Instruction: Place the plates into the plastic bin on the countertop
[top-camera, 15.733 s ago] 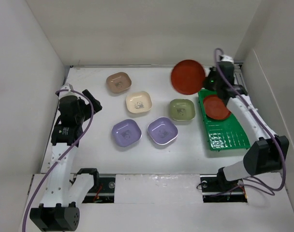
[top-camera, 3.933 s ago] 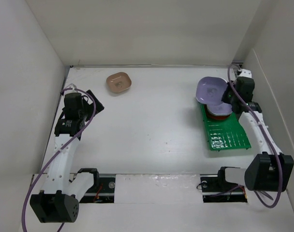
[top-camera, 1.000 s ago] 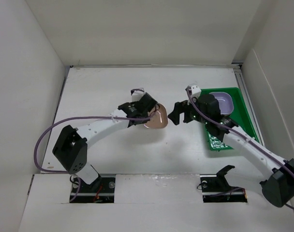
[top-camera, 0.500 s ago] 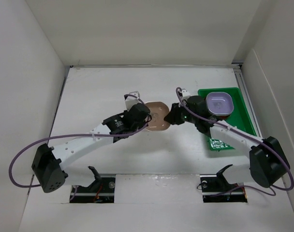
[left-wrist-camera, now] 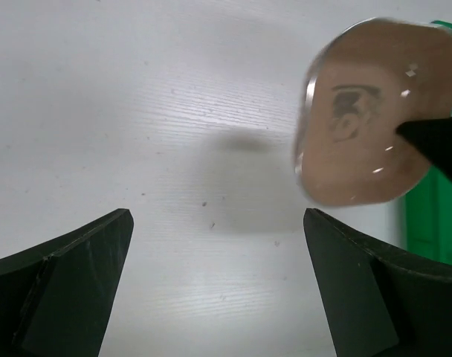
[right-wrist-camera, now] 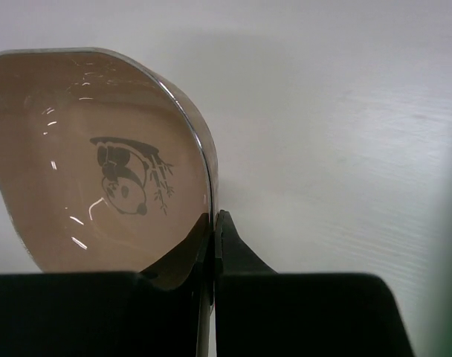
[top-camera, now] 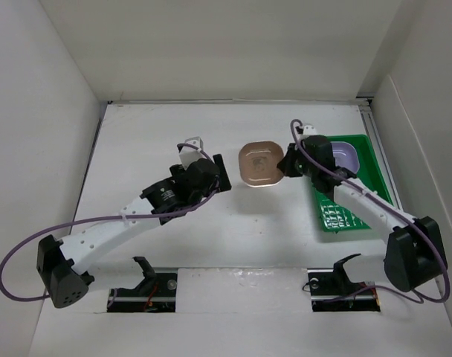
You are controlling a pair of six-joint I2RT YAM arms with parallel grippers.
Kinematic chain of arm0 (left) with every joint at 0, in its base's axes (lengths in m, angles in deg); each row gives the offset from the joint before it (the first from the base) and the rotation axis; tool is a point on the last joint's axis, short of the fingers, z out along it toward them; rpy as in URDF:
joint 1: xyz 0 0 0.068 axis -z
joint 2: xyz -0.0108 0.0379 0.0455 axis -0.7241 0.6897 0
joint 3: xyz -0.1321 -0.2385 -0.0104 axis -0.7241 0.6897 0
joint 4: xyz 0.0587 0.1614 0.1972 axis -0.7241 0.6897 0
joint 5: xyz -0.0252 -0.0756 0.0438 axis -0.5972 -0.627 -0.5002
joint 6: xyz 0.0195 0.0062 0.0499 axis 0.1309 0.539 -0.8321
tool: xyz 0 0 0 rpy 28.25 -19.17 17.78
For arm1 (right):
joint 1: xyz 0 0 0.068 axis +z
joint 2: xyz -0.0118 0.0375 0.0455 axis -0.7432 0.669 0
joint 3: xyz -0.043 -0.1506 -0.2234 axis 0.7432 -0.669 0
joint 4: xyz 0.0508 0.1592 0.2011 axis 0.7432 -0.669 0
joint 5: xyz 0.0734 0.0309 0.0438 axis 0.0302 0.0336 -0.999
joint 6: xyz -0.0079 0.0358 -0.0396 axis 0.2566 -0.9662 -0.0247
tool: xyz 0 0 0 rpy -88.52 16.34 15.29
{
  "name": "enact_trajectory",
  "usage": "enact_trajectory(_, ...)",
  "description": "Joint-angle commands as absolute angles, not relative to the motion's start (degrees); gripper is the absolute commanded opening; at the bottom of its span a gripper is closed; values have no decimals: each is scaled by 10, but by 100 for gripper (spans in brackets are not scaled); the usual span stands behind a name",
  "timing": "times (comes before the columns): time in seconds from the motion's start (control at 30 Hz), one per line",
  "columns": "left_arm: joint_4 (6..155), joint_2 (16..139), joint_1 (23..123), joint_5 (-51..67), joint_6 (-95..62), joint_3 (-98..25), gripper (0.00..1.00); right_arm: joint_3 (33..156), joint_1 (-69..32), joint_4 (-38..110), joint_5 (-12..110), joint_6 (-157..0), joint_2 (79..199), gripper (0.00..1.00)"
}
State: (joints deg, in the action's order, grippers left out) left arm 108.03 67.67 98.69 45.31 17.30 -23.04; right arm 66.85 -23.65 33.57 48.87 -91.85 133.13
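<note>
A tan-brown plate (top-camera: pixel 259 164) with a panda print hangs tilted above the countertop (top-camera: pixel 152 134). My right gripper (top-camera: pixel 284 165) is shut on its right rim. In the right wrist view the rim of the plate (right-wrist-camera: pixel 99 163) is pinched between the two fingers of that gripper (right-wrist-camera: pixel 213 223). My left gripper (top-camera: pixel 218 175) stands open and empty to the plate's left, apart from it. The left wrist view shows the open gripper (left-wrist-camera: pixel 217 223) over bare white surface, with the plate (left-wrist-camera: pixel 375 141) up at the right. The green plastic bin (top-camera: pixel 346 220) lies at the right, a lavender plate (top-camera: pixel 349 156) on top inside it.
White walls (top-camera: pixel 55 111) close in the countertop on the left, back and right. The arm bases and cable slots (top-camera: pixel 148 279) sit along the near edge. An edge of the green bin (left-wrist-camera: pixel 427 216) shows behind the plate in the left wrist view.
The left gripper opened, let go of the tan-brown plate and drew back left. The right gripper shut on the plate's rim and lifted it toward the bin.
</note>
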Motion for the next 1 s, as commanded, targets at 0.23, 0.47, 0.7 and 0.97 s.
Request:
enact_trajectory(0.23,1223,691,985,544,182,-288,100,787,-463,184,663,-818,1315,0)
enact_trajectory(0.47,1180,680,985,499,162,-267,100,804,-561,176,634,-823,1361,0)
enact_trajectory(0.7,1180,680,985,501,167,-256,100,809,-586,169,664,-833,1382,12)
enact_trajectory(0.97,1175,669,985,501,167,-251,100,849,-556,179,651,-849,1344,100)
